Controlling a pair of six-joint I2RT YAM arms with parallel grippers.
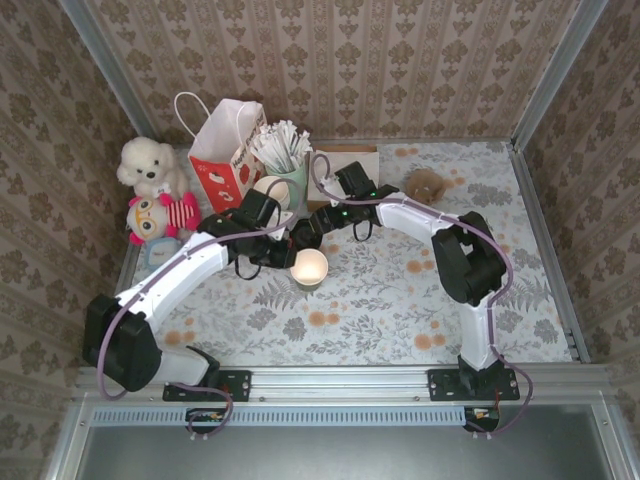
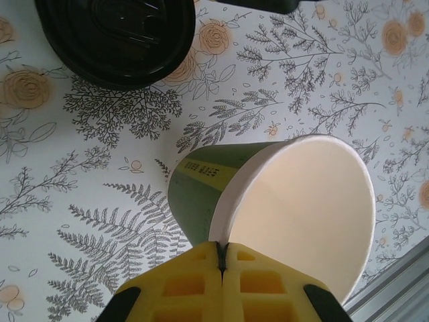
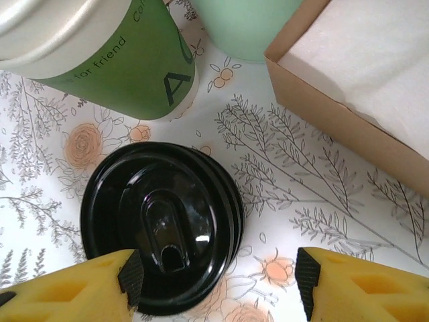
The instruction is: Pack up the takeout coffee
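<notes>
The takeout coffee's green paper cup (image 2: 201,194), open-topped and cream-white inside, stands mid-table (image 1: 309,268). My left gripper (image 2: 221,251) is shut on its near rim, the yellow fingers pinching the cup's wall; from above it (image 1: 284,258) sits just left of the cup. The round black plastic lid (image 3: 161,235) lies flat on the table, top of what looks like a small stack, and appears beyond the cup (image 2: 114,40). My right gripper (image 3: 219,280) hovers open over the lid, left pad at its edge and right pad well off it; from above it (image 1: 302,234) is behind the cup.
A stack of green cups (image 3: 100,54), a pale green holder (image 3: 244,27) of white sticks (image 1: 280,145) and a brown box of napkins (image 3: 348,87) crowd the lid's far side. A red-and-white paper bag (image 1: 225,150) and plush toys (image 1: 150,165) stand back left.
</notes>
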